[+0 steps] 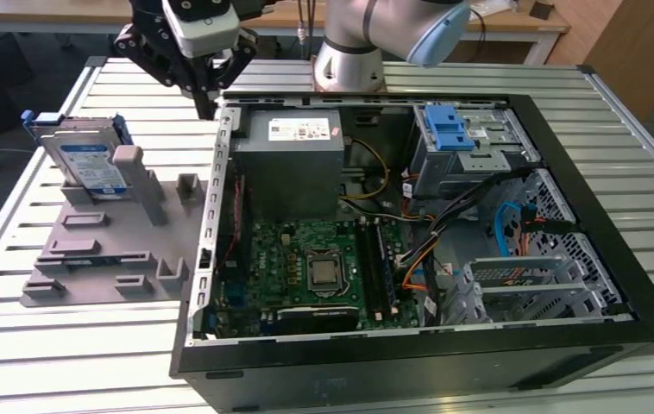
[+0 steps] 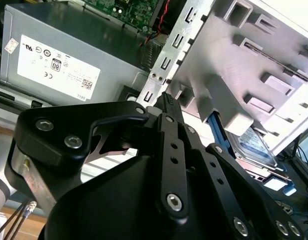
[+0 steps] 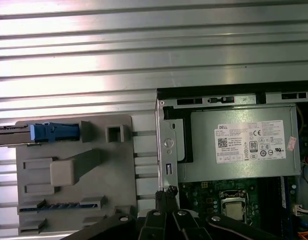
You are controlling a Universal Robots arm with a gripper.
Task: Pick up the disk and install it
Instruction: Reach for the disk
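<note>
While hanging above the side wall of the computer case point(image 1: 223, 198) in the exterior view, presenting the tool point(image 1: 206, 110) clenched, fingertips together and grasping nothing. Standing the disk point(image 1: 83, 162) on edge in the grey holder point(image 1: 109, 250) on the bench point(image 1: 51, 354), at the exterior view's left of the case and apart from the tool. Turning the labelled face toward the camera and running the long axis, by judgement, roughly upright with a slight backward lean. Propping it this way probably to leave the upper edge and blue side rails free for a grasp from above. Laying the case open on its side, probably to expose the drive bay point(image 1: 465, 142) beside the grey power supply point(image 1: 292, 159).

In the second wrist view, looking past the clenched tool point(image 2: 166, 100) to the disk point(image 2: 254, 144), seated against the holder point(image 2: 243, 50), label partly showing.

In the first wrist view, reading the disk point(image 3: 54, 132) edge-on as a thin strip with a blue rail, consistent with the on-edge stance. Pointing the tool point(image 3: 166, 192) at the case wall, between the holder point(image 3: 94, 200) and the power supply point(image 3: 238, 145).
</note>
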